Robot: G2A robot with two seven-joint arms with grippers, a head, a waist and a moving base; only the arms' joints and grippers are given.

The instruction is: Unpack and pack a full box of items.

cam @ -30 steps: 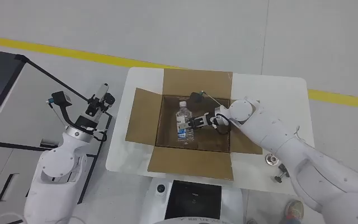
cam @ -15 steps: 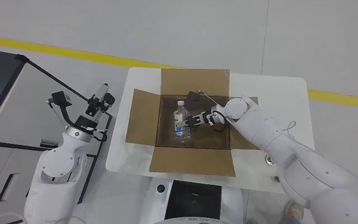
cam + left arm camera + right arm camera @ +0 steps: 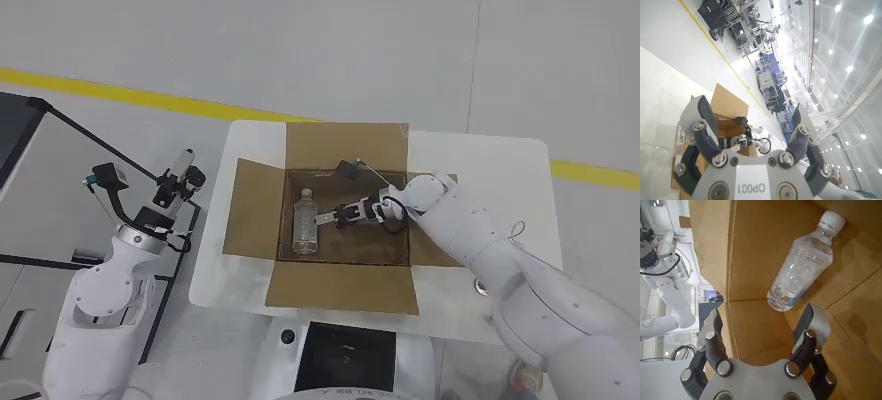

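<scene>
Inside the open brown cardboard box (image 3: 250, 210) on the white bench (image 3: 500, 170), a clear plastic water bottle with a white cap (image 3: 305, 222) lies on its side on the box floor. It runs along the wall on the left arm's side, cap pointing away from the robot. Right tool (image 3: 330, 214) is down in the box just beside the bottle, jaws spread wide, holding nothing. Left tool (image 3: 749, 102) sits raised off the bench's left side, well apart from the box, jaws wide, empty.
</scene>
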